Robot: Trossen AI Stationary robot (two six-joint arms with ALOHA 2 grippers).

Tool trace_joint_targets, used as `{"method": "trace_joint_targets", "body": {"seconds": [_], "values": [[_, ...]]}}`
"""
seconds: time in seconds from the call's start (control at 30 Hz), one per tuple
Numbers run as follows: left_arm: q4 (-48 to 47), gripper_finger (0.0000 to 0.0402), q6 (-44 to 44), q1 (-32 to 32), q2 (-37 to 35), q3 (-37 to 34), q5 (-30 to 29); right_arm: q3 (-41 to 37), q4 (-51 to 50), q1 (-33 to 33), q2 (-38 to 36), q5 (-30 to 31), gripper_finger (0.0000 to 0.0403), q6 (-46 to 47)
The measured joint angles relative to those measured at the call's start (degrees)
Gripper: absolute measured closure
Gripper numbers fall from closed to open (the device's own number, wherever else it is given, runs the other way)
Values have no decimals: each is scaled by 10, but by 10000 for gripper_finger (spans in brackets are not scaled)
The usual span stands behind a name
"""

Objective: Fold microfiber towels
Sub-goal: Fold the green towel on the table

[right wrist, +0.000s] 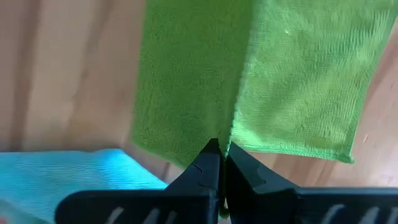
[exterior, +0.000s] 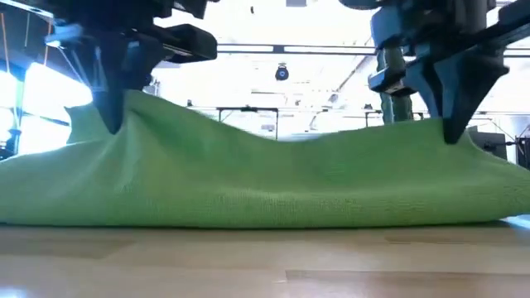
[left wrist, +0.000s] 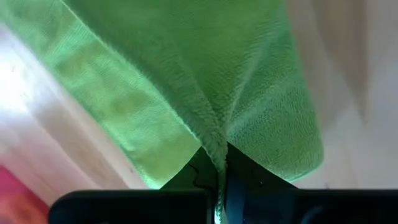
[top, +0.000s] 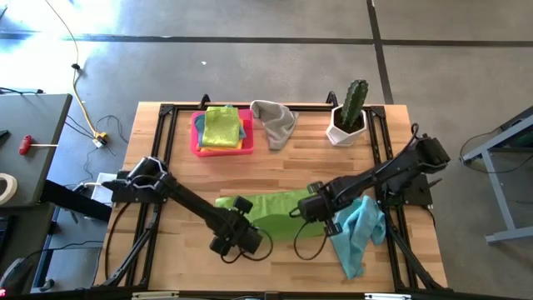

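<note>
1. the step in hand looks like a fold of the green towel (top: pixel 275 207), which lies near the front middle of the desk (top: pixel 308 162), lifted at two points and sagging between them.
2. to do it well, i'd judge both arms should travel together at the same height and pace, so the raised edge stays straight and comes down square on the opposite edge.
3. keep the cloth lightly taut between the two holds; too much slack would bunch the middle, too much pull could drag it out of the pinch.
4. lower first, then let go, so the corners don't spring away.
5. mind the light blue towel (top: pixel 360 233) just beside the green one on the right; it could get caught under the fold.
6. left gripper (top: pixel 241 206): its fingers are closed tight on the left edge of the green towel, the cloth puckering up into the pinch. the arm reaches in from the desk's left side, stretched diagonally toward the front middle, wrist tipped down.
7. right gripper (top: pixel 306 208): fingers likewise pinched shut on the towel's right edge. this arm comes in from the right side, angled across toward the middle, wrist pointing down.
8. the low view shows both sets of fingers dropping onto the cloth from above, each pulling up a small peak.
9. at the back, the pink tray (top: pixel 198 146) holds folded towels, and a grey towel (top: pixel 275 121) lies crumpled beside it.
</note>
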Motion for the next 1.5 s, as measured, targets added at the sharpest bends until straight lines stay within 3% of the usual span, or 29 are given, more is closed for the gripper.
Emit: {"method": "trace_joint_targets", "body": {"seconds": [0.17,0.57,0.8,1.13,1.5], "values": [[-5,401,-63,14,1,0,-19,-38,22,-22,0,0,402,0],[-43,401,-108,42,73,-1,-14,-65,87,-50,0,3,402,-53],[-97,401,-170,57,82,-1,-68,-65,92,-77,0,3,402,-55],[-155,401,-156,68,82,-1,-103,-64,93,-114,0,20,402,-82],[-143,401,-148,111,82,0,-132,-64,92,-145,0,33,402,-89]]}}
